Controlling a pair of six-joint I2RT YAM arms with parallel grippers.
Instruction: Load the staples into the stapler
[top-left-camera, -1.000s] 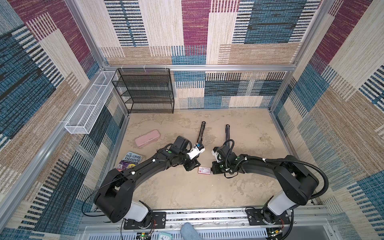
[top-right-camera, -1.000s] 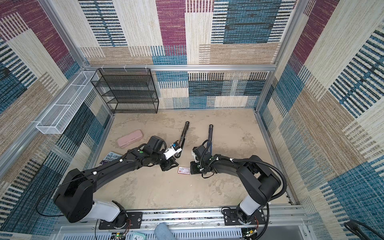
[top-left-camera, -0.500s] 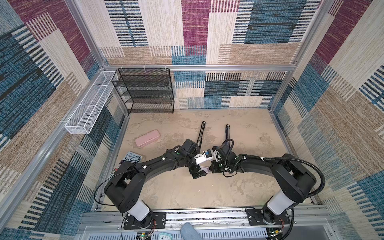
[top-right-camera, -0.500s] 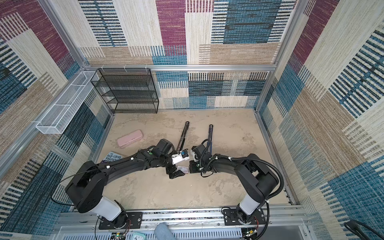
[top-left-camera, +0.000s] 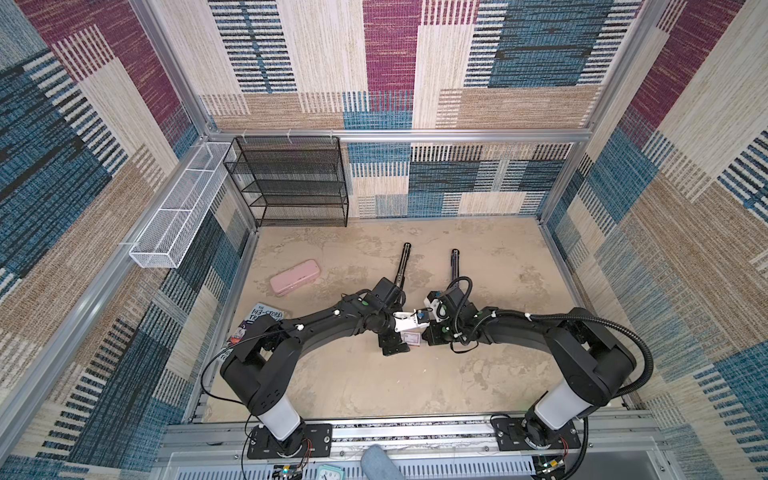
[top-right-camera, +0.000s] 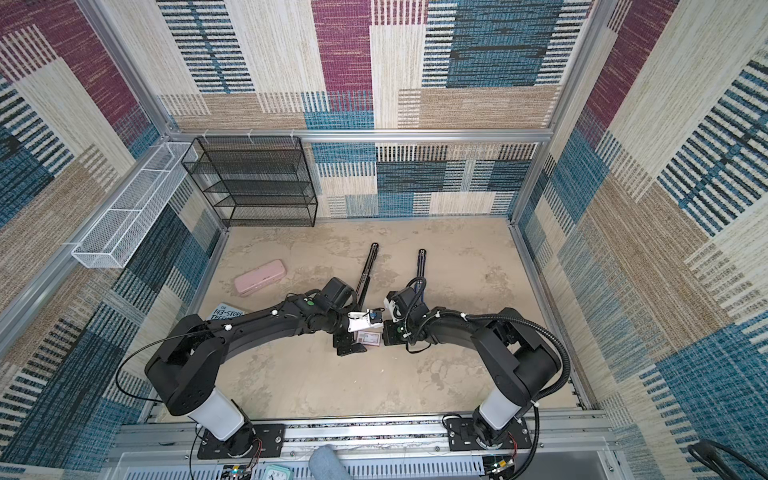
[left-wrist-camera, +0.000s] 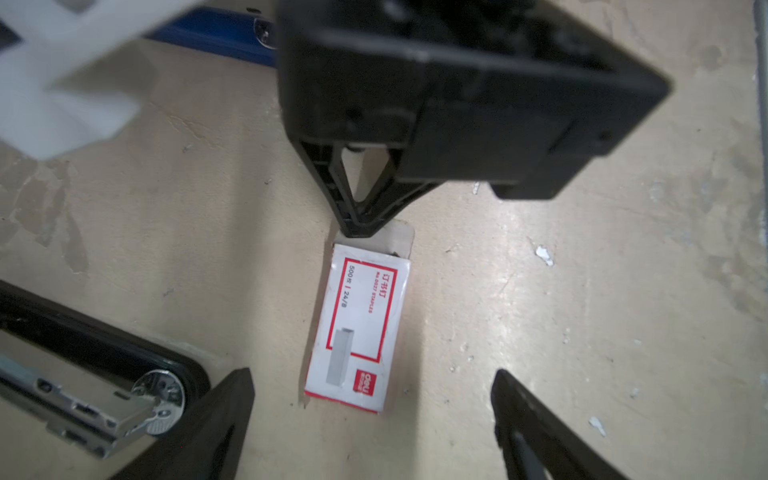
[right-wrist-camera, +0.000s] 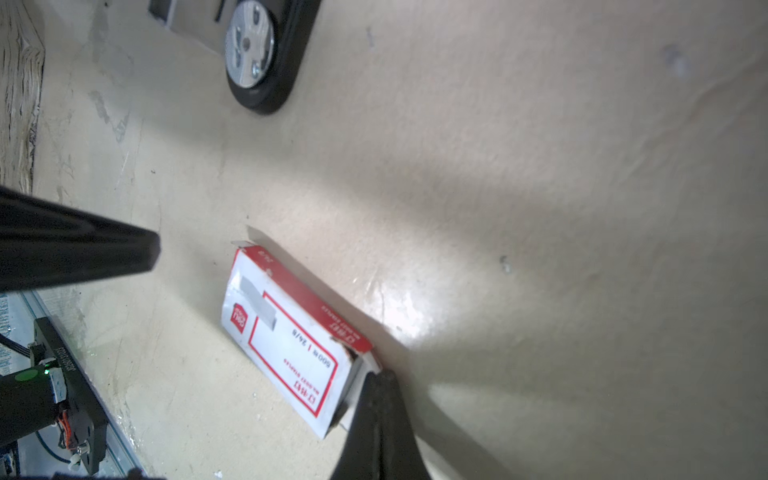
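The staples box (left-wrist-camera: 357, 328), white with red edges, lies flat on the table between both grippers, also visible in both top views (top-left-camera: 409, 337) (top-right-camera: 369, 337). The staples themselves are hidden inside. My left gripper (left-wrist-camera: 372, 376) hangs open over one end of the box, a finger on either side and neither touching it. My right gripper (right-wrist-camera: 380, 376) is shut, its tips against the flap at the box's other end; whether it pinches the flap does not show. The long black stapler (top-left-camera: 401, 266) lies just beyond, its metal-disc end (right-wrist-camera: 249, 45) near the box.
A second slim dark thing (top-left-camera: 456, 266) lies right of the stapler. A pink pencil case (top-left-camera: 295, 277) and a book (top-left-camera: 266, 322) lie at the left. A black mesh rack (top-left-camera: 291, 183) stands at the back wall, and a white wire basket (top-left-camera: 178, 216) hangs on the left wall.
My left gripper has turned and come down over the staples box, and has opened wide. The right gripper has stayed shut at the box's end.
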